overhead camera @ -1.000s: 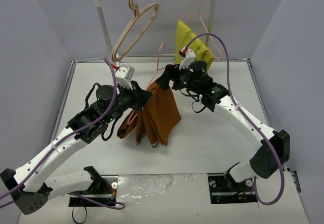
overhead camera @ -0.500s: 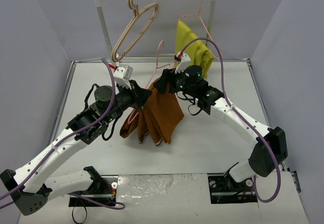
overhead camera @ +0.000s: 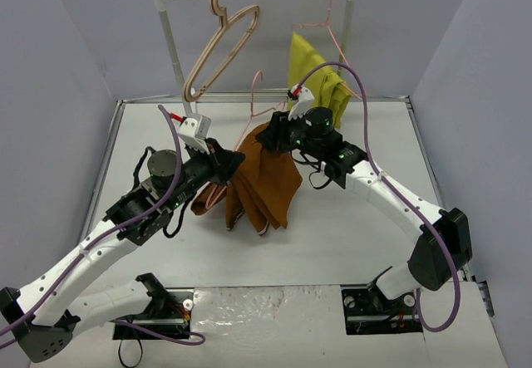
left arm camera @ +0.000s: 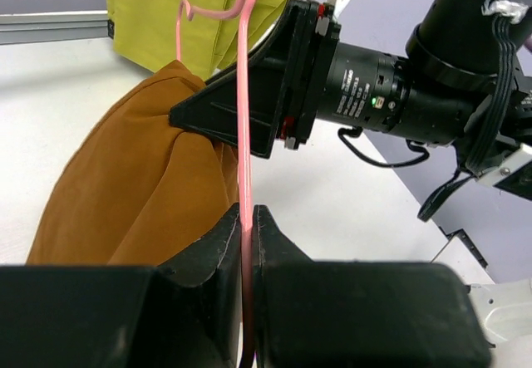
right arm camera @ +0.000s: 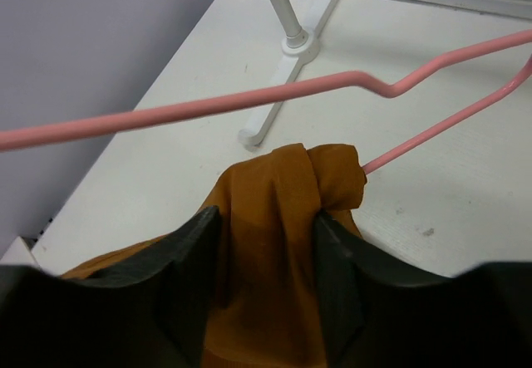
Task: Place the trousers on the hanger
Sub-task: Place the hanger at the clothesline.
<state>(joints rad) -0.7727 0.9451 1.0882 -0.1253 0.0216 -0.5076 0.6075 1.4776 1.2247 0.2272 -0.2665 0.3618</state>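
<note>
**Trousers Held Above the Counter, Pink Hanger Gripped Alongside**

Nearest the arm bases, a bare stretch of the white counter (overhead camera: 357,227) is seen. Beyond it, the left claw (overhead camera: 234,159) is clenched on the hanger (overhead camera: 254,98). In the left wrist view the thin pink wire (left arm camera: 243,127) is pinched upright between the shut fingers of that claw (left arm camera: 247,218), with its hook raised at the top.

Just beside it, the right claw (overhead camera: 265,134) is closed on the bunched upper end of the trousers (overhead camera: 266,187). In the right wrist view the rust-brown cloth (right arm camera: 274,202) is gripped between the two fingers of the claw (right arm camera: 264,233). One pink wire (right arm camera: 249,102) is seen crossing above the bunch, and another emerging from behind it. Whether the wire is threaded through the cloth cannot be told.

The trousers are hung in long folds from the right claw at mid-counter, their lower end spread downward.

Farthest back, a white rack (overhead camera: 170,40) is stood. On its rail are carried a beige wooden hanger (overhead camera: 220,44), a second pink hanger (overhead camera: 331,19) and a mustard-yellow garment (overhead camera: 309,69).
</note>
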